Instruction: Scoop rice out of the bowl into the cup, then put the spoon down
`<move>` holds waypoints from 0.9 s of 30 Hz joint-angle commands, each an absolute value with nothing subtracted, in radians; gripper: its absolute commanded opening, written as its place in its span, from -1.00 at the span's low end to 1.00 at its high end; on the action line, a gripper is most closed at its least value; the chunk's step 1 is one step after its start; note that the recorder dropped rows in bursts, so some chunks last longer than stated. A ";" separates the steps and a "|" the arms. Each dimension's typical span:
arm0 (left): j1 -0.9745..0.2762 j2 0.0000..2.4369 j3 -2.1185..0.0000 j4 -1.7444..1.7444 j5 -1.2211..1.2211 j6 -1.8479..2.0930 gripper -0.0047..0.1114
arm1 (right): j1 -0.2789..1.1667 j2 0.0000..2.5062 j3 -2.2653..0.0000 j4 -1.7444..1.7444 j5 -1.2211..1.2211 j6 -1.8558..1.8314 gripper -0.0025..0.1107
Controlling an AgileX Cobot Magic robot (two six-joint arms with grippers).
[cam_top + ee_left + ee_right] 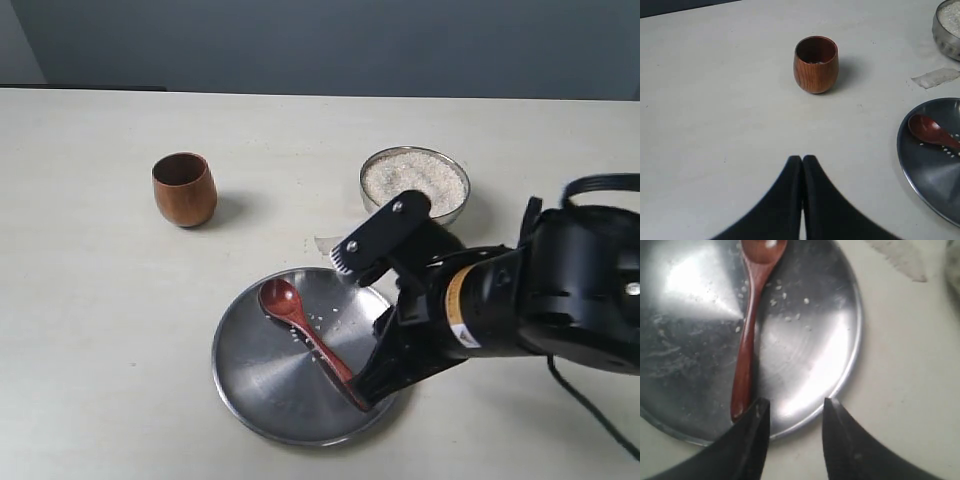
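The spoon lies loose on the flat steel plate, head toward the cup, with stray rice grains beside it. My right gripper hangs open over the plate's near rim. In the right wrist view the gripper holds nothing, and the spoon handle ends just outside one fingertip. The steel bowl, full of rice, stands behind that arm. The wooden cup stands upright at the left. My left gripper is shut and empty, short of the cup.
A strip of clear tape is stuck to the table between the bowl and the plate. The right arm's black body and cable fill the lower right of the exterior view.
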State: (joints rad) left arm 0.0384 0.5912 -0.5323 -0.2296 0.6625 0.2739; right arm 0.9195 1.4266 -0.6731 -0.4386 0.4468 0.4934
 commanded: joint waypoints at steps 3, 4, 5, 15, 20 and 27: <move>0.032 0.593 -0.538 -0.231 0.658 0.273 -0.91 | 0.920 1.238 -0.672 -0.534 0.610 0.558 -0.33; 0.032 0.593 -0.538 -0.231 0.658 0.273 -0.91 | 0.920 1.214 -0.671 -0.541 0.636 0.558 -0.33; 0.032 0.593 -0.538 -0.231 0.658 0.273 -0.91 | 0.920 1.184 -0.669 -0.548 0.667 0.558 -0.33; 0.032 0.593 -0.538 -0.231 0.658 0.273 -0.91 | 0.920 0.892 -0.534 -0.629 0.848 0.558 -0.36; 0.032 0.593 -0.538 -0.231 0.658 0.273 -0.91 | 0.920 0.781 -0.494 -0.631 0.937 0.560 -0.36; 0.032 0.593 -0.538 -0.231 0.658 0.273 -0.91 | 0.920 0.744 -0.494 -0.633 0.927 0.560 -0.36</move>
